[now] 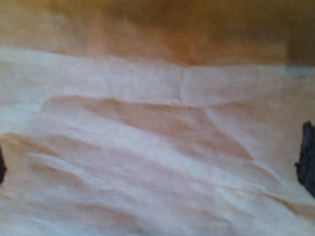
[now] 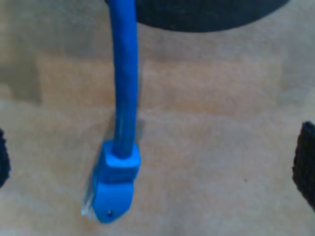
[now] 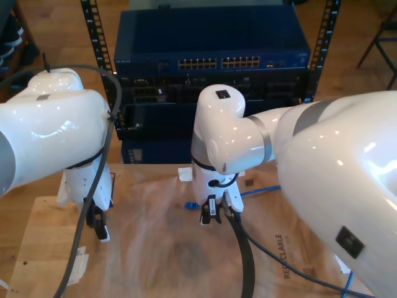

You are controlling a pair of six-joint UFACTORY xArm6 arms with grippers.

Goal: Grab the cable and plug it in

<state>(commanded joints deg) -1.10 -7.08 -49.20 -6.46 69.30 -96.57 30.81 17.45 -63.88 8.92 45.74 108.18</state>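
Blue cable [image 2: 123, 73] plug [image 2: 112, 189] on brown paper [image 2: 221, 147], untouched between my second gripper's [image 2: 152, 162] spread fingers [image 2: 305, 162] (my first gripper [image 1: 155, 164] likewise spread over creased paper).

cable [image 2: 124, 73]: smooth blue plastic jacket, slight sheen
plug [image 2: 110, 194]: glossy blue plastic, clear tip
paper [image 1: 157, 147]: crumpled, matt, brown
arms [image 3: 56, 133]: glossy white plastic shells
rack unit [image 3: 211, 43]: dark blue painted metal
table [image 3: 37, 236]: pale wood

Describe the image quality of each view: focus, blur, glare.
First wrist view: soft focus, warm cast over crumpled paper. Second wrist view: the cable and its plug are fairly clear, slightly blurred at the edges. Exterior view: sharpest, with glare highlights on a white arm.
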